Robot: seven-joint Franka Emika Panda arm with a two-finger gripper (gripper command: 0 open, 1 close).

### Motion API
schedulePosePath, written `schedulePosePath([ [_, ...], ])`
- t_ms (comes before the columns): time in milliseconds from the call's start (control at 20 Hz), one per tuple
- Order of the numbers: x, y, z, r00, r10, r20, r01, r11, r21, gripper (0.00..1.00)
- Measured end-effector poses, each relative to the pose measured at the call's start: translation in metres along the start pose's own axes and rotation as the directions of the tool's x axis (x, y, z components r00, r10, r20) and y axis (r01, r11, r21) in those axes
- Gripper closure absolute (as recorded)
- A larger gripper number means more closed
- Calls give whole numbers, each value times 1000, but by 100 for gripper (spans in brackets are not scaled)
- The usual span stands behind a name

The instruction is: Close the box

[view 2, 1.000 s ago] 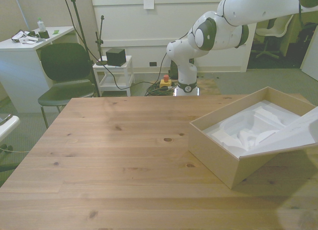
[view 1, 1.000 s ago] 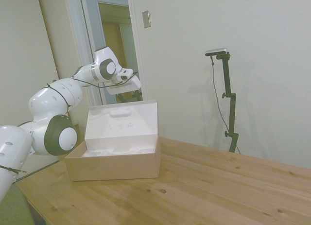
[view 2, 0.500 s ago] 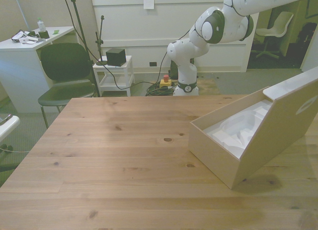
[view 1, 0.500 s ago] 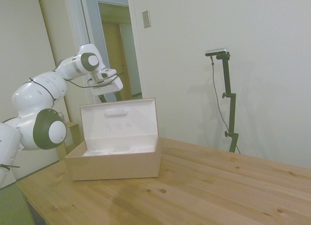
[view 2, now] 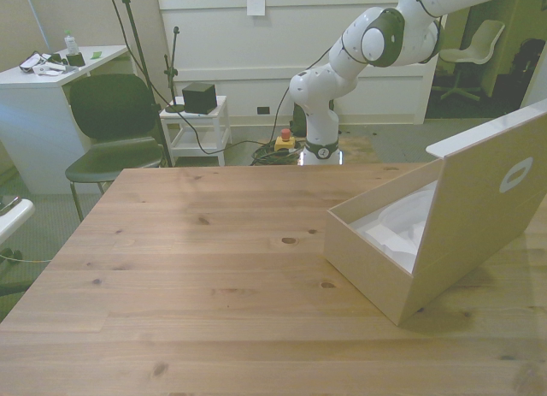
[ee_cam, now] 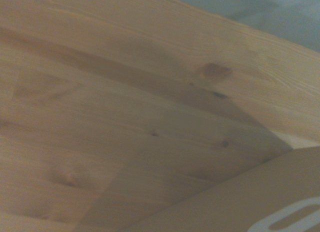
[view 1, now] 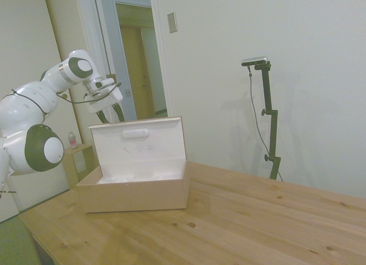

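Box open, lid upright, tool seemingly behind

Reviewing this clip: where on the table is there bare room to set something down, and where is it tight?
The wooden table is bare from the front view's left edge up to the box. In the side view, bare wood also runs from the box toward the dark stand. It is tight only at the box, whose lid stands raised, with the claw up behind it.
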State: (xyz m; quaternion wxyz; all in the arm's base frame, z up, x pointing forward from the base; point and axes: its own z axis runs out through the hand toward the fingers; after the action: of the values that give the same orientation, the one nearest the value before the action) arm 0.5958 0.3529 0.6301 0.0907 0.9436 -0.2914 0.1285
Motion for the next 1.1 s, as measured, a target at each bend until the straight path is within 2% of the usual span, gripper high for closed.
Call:
schedulePosePath([
  [350,-22,8,-18,995,82,52,-81,996,-28,0],
  [600,-22,15,-30,993,91,69,-91,996,-6,0],
  [750,-19,12,-47,999,38,14,-39,996,75,0],
  [850,-19,10,-61,1000,1,-19,2,991,135,0],
  [1100,-22,20,-88,998,-43,-48,51,981,190,0],
])
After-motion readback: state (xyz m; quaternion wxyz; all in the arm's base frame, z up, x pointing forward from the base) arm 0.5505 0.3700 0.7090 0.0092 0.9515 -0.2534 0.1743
